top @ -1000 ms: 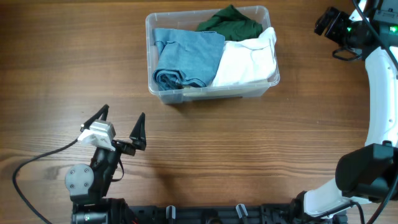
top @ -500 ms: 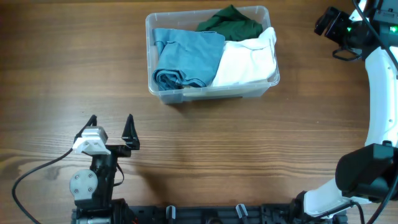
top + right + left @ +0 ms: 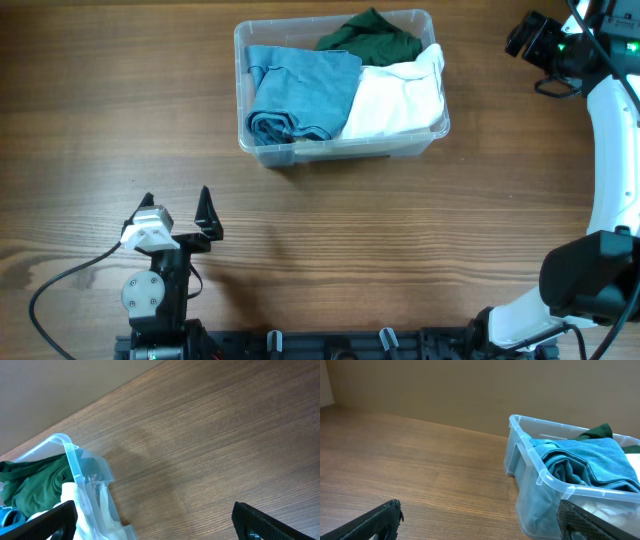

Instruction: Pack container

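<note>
The container (image 3: 430, 133) is a clear plastic bin at the top middle of the table. It holds a folded blue cloth (image 3: 300, 90), a white cloth (image 3: 395, 100) and a dark green cloth (image 3: 372, 38). My left gripper (image 3: 176, 202) is open and empty at the front left, well short of the bin. In the left wrist view the bin (image 3: 532, 487) stands to the right with the blue cloth (image 3: 585, 462) inside. My right arm's wrist is at the far right (image 3: 545, 40); its fingers are wide open and empty in the right wrist view (image 3: 155, 520), beside the bin's corner (image 3: 75, 467).
The wooden table (image 3: 400, 240) stretches around the bin. The right arm's white links (image 3: 610, 150) run down the right edge. A black cable (image 3: 70, 275) trails from the left arm at the front left.
My left gripper has drawn back toward the front edge and turned to point straight at the far side. The bin, the cloths and the right arm have not moved.
</note>
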Tool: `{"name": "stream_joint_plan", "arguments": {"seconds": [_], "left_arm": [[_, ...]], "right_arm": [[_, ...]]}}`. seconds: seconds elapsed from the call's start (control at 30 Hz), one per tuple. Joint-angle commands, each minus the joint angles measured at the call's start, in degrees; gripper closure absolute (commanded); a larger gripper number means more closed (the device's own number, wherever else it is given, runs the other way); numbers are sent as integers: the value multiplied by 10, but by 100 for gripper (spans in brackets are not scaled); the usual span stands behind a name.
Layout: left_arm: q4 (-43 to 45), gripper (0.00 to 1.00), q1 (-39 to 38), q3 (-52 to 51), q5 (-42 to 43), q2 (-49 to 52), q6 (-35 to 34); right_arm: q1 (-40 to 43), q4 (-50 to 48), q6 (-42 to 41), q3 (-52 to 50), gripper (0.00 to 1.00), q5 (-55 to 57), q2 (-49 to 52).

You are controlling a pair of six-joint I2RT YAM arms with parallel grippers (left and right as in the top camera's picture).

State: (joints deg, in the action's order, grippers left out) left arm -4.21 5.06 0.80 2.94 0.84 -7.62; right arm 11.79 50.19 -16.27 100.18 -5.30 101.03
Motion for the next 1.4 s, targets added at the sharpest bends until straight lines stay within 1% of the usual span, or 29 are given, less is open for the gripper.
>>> {"name": "stream_joint_plan", "arguments": {"seconds": [0.0,0.87,0.97,1.17,1.27,1.37], "left_arm": [[-1,0,5,-5,-15,-6,-1],[-1,0,5,-5,-15,-5,-1],[-1,0,5,-5,-15,-5,-1],[-1,0,5,-5,-15,-5,-1],[-1,0,5,-5,-15,-5,-1],[-1,0,5,-5,-15,-5,-1]], "right_arm": [[-1,0,-4,-2,0,4,8],[-2,0,-4,-2,0,4,8],[-9,0,-4,-2,0,4,-7],[-65,-3,-4,-16,0,4,-88],[-101,-5,-4,-62,0,4,-151],[-126,-47,-4,-148,0,30,-231]]}}
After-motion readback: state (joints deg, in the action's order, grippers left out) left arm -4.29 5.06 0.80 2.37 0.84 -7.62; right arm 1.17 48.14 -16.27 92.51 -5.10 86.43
